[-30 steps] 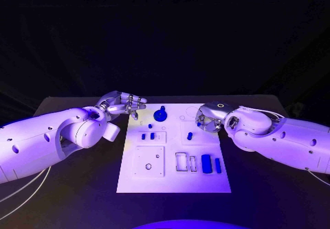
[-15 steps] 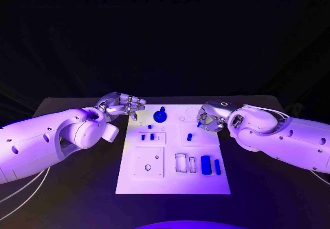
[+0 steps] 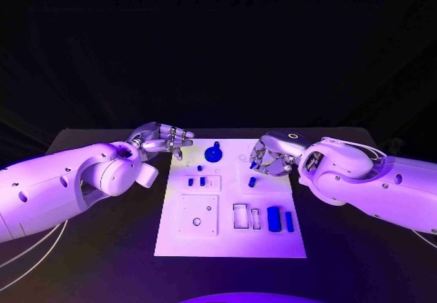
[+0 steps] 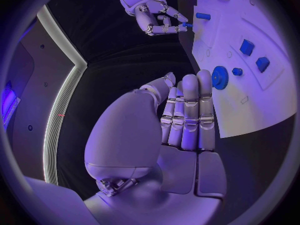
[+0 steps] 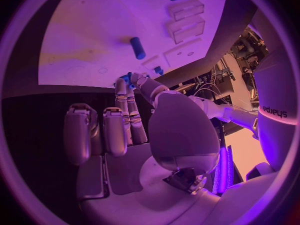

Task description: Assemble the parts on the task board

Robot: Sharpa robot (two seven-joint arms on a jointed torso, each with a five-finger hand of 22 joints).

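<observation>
Small blue part (image 5: pixel 125 78) in right hand (image 3: pixel 271 155) fingertips mostly hidden, shape unclear.

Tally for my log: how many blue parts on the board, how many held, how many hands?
Blue parts on task board: 7
Blue part pinched in right hand: 1
Hands, counting left hand: 2
Total: 10
</observation>
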